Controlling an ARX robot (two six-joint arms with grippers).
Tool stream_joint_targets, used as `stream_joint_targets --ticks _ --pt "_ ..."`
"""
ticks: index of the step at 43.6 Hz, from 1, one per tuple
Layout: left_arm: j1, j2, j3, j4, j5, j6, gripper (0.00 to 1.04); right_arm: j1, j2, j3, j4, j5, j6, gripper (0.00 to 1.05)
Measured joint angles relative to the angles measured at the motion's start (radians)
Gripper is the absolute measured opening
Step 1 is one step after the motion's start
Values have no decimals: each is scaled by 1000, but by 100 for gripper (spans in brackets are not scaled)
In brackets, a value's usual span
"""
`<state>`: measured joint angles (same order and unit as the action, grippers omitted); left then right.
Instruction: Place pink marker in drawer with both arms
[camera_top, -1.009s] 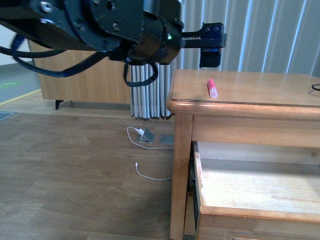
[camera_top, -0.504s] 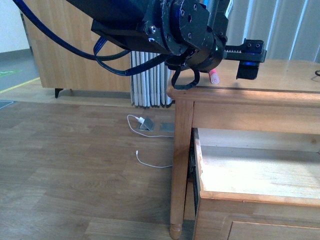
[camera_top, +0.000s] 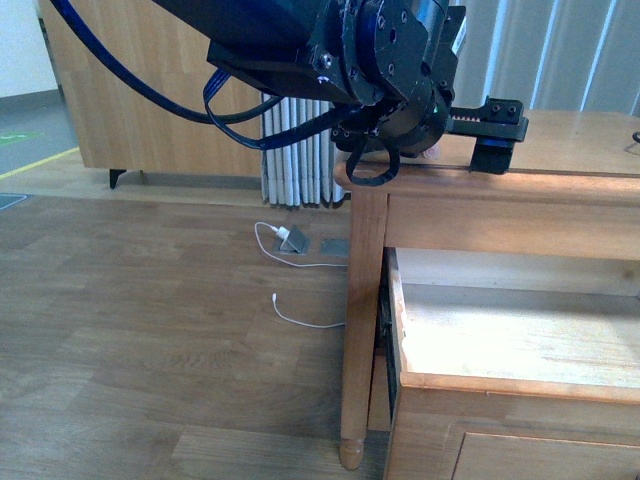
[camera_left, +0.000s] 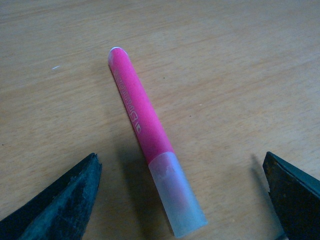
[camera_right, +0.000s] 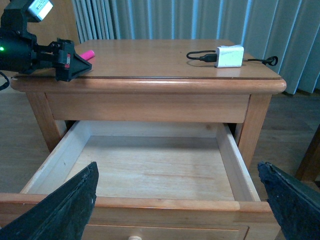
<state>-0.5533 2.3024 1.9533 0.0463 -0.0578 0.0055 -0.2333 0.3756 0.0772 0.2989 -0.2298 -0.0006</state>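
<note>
The pink marker (camera_left: 142, 125) lies flat on the wooden table top (camera_left: 240, 60), its frosted cap pointing toward my wrist. My left gripper (camera_left: 180, 165) hangs open just above it, one finger on each side of the cap and neither touching. In the right wrist view the marker (camera_right: 87, 54) shows behind the left gripper (camera_right: 70, 62) at the table's corner. The front view has the left arm (camera_top: 380, 60) covering most of the marker. The drawer (camera_right: 135, 204) stands pulled out, its inside bare. My right gripper (camera_right: 176, 170) is open in front of the drawer's front edge, holding nothing.
A white charger (camera_right: 230, 56) with a black cable lies on the right part of the table top (camera_right: 165, 60). A white cable (camera_top: 300, 325) trails on the wooden floor left of the table leg (camera_top: 362, 330). Curtains hang behind.
My left arm has swung right and down onto the table's corner, so that it now covers the marker in the front view. The marker has not moved.
</note>
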Motion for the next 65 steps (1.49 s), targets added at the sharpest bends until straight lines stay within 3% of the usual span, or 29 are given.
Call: stream_joint_targets --ticks 6,30,38,47,55,65 --pt "0 0 13 -42 -19 22 97 0 0 0 0 0 0 96" --pt "14 -2 21 -77 -46 54 16 0 0 0 0 0 0 96" --pt "23 -15 -3 -53 -36 53 15 0 0 0 0 0 0 96" --pt "49 -98 -162 77 23 47 14 0 0 0 0 0 0 96" --pt "87 -273 -388 199 144 93 14 0 0 0 0 0 0 96" --pt "109 -466 -573 203 369 179 14 0 0 0 0 0 0 96"
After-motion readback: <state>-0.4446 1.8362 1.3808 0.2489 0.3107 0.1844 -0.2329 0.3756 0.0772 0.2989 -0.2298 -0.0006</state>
